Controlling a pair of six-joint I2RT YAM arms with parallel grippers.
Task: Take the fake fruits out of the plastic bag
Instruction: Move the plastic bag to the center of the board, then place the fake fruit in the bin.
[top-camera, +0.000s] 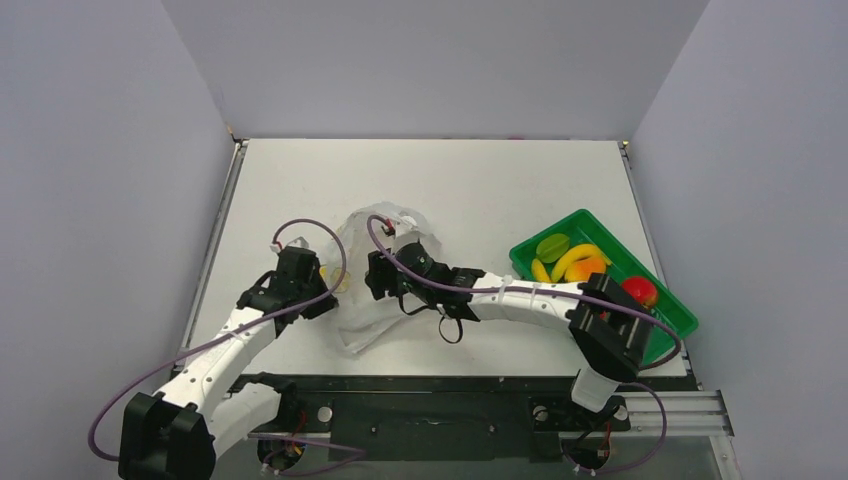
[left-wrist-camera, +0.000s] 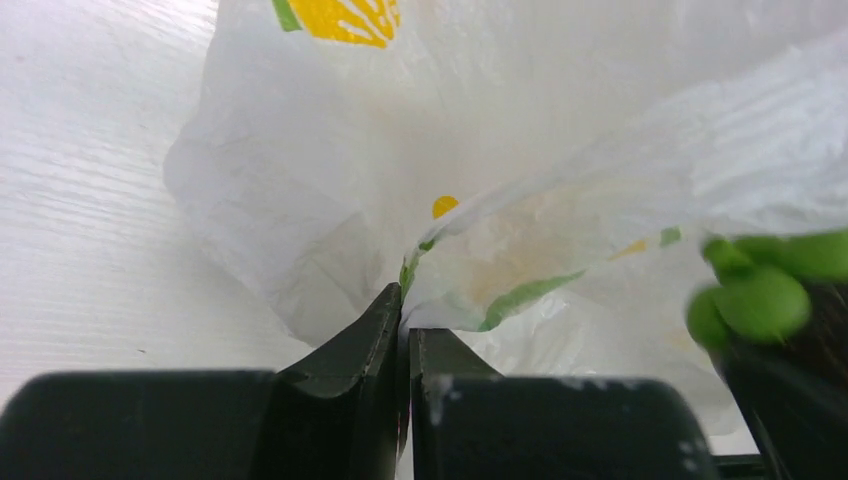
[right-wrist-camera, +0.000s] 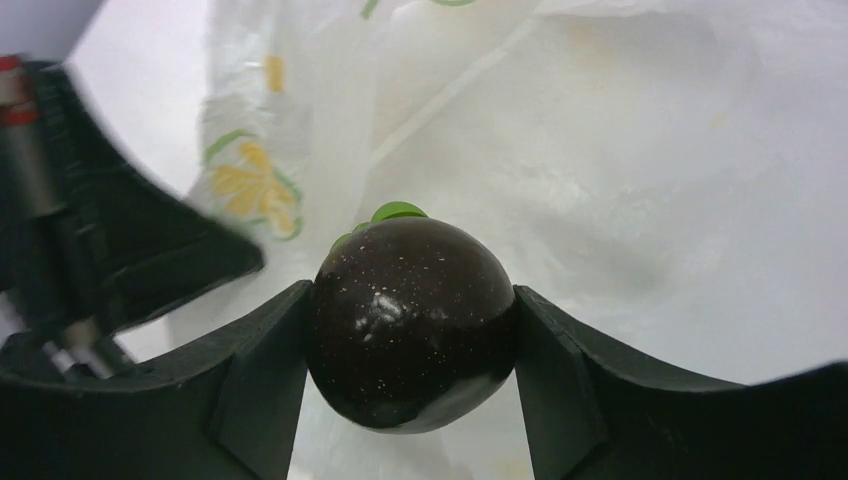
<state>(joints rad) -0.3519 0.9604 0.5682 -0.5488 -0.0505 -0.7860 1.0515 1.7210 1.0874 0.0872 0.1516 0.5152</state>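
1. plastic bag (top-camera: 362, 325): lay on the table (top-camera: 500, 180), between the two grippers.
2. left gripper (left-wrist-camera: 403, 310): sat at the bag's left side with a fold of it pinched between its fingers; the rest lay ahead.
3. right gripper (right-wrist-camera: 410, 310): sat at the bag's right side, a round fruit (right-wrist-camera: 410, 330) between its fingers.
4. tray (top-camera: 545, 230): stood well to the right gripper's right, with other fruits (top-camera: 575, 262) in it.

No readable words, numbers, brand names or signs in any view. On the plastic bag (left-wrist-camera: 300, 200), only a printed yellow-and-green motif (left-wrist-camera: 345, 18), flower-like, without lettering; same print visible from the right wrist, likewise bare of letters.
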